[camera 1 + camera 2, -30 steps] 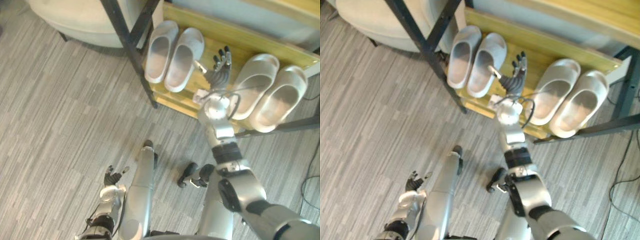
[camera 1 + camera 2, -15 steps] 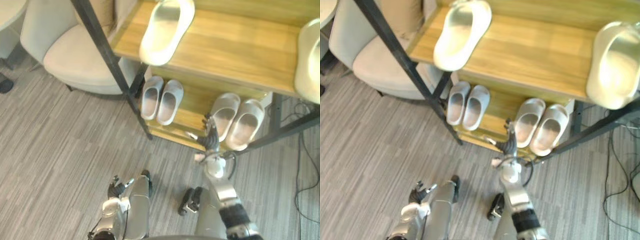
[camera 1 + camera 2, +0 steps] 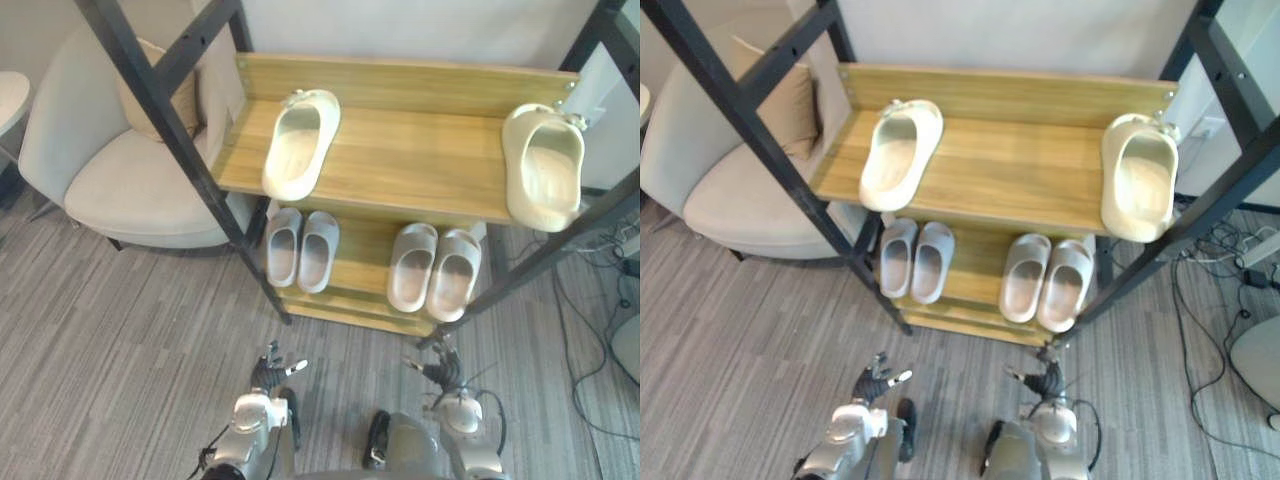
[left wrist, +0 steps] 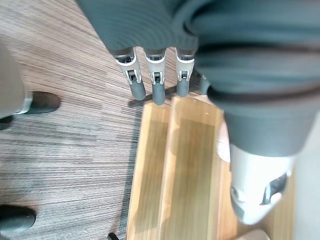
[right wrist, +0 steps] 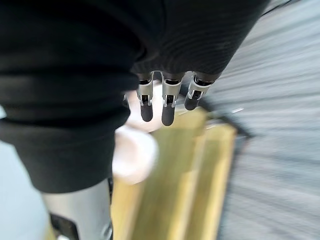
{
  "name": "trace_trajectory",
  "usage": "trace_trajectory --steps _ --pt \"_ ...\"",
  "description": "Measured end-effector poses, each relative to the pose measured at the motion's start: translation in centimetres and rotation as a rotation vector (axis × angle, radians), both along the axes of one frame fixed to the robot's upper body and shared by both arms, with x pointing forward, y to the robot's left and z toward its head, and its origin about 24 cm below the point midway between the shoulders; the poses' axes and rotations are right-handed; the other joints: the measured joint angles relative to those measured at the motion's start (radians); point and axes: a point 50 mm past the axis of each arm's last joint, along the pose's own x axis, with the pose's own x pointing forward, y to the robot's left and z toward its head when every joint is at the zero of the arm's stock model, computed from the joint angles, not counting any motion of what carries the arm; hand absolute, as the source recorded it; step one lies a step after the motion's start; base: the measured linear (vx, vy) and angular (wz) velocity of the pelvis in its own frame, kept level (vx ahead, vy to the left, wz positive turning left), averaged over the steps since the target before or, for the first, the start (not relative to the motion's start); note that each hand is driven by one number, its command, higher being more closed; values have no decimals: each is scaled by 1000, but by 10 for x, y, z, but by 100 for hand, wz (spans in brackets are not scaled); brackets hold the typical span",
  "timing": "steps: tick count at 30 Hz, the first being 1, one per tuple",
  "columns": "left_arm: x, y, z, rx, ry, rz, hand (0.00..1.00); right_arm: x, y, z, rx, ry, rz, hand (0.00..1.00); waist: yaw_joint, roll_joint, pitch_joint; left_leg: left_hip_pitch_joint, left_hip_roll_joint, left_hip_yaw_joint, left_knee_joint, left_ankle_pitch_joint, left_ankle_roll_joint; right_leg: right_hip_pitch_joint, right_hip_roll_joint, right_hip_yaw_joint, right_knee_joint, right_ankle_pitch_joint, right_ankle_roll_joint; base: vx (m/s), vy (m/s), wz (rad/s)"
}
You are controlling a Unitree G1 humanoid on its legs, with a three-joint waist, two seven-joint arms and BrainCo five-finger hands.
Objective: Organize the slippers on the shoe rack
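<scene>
The wooden shoe rack holds two single cream slippers on its upper shelf, one at the left and one at the right end, toes pointing back. On the lower shelf stand a grey pair and a beige pair. My left hand and right hand hang low over the floor in front of the rack, both open and holding nothing. Straight fingers show in the left wrist view above a wooden board. In the right wrist view, straight fingers hang near a pale slipper.
A beige armchair with a cushion stands left of the rack. Black slanted frame posts run down the rack's left and right sides. Cables lie on the grey striped floor to the right.
The camera has lifted, so the upper shelf now shows. My right hand has drawn back from between the two pairs on the lower shelf to low in front of the rack.
</scene>
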Motion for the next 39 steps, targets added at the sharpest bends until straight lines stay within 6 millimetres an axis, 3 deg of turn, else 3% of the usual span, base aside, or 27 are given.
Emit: trace_trajectory --steps 3,5,7,10,11,12,14,21,23,28,32,39 --pt "8 -16 8 17 -44 -99 0 -14 -8 -16 8 93 -49 0 -4 16 -12 33 0 2 -40 13 4 41 12 -5 -60 28 7 34 57 -2" --pt "21 -36 31 7 -172 -206 0 -22 -14 -25 17 153 -90 0 -9 23 -16 52 -3 2 -68 25 11 72 22 -11 -116 58 13 18 73 0" --pt "26 -44 43 -3 -228 -252 0 -25 -16 -28 19 174 -100 0 -10 26 -18 57 -3 1 -77 29 14 84 26 -13 -140 71 19 12 68 3" --pt "36 -69 75 -53 -381 -372 0 -30 -19 -32 26 198 -131 0 -17 36 -24 60 -9 -17 -87 35 22 119 32 -31 -200 104 26 8 73 12" --pt "38 -84 95 -103 -470 -423 0 -32 -21 -33 27 202 -143 0 -17 36 -24 68 -16 -18 -95 39 28 131 29 -33 -214 112 27 1 56 11" --pt "38 -84 96 -106 -472 -425 0 -32 -22 -33 27 202 -143 0 -17 36 -24 69 -17 -18 -95 39 28 132 29 -33 -214 113 27 -4 52 7" --pt "38 -99 116 -159 -557 -481 0 -32 -22 -32 25 201 -143 0 -17 38 -26 76 -20 -18 -97 40 30 146 29 -33 -235 124 32 -10 38 0" --pt "30 -135 199 -392 -873 -616 0 -31 -22 -31 22 194 -140 0 -17 38 -26 75 -21 -13 -98 41 31 145 30 -30 -238 135 32 -6 11 -1" --pt "28 -138 234 -466 -1013 -624 0 -33 -22 -32 19 201 -140 0 -15 44 -33 75 -17 -10 -101 41 28 145 36 -28 -255 139 35 -30 1 -5" --pt "22 -132 273 -535 -1188 -588 0 -46 -21 -37 15 235 -139 0 -15 53 -68 75 -18 2 -116 45 26 148 39 -22 -284 160 37 13 6 -6" --pt "32 -115 307 -532 -1341 -480 0 -50 -17 -39 12 251 -108 0 -15 46 -82 91 -20 3 -128 45 28 174 43 -24 -317 170 41 0 0 0" --pt "48 -90 334 -495 -1468 -329 0 -47 -13 -39 18 250 -81 0 -14 35 -96 86 -23 6 -145 45 28 162 47 -20 -344 179 39 24 -3 -2"
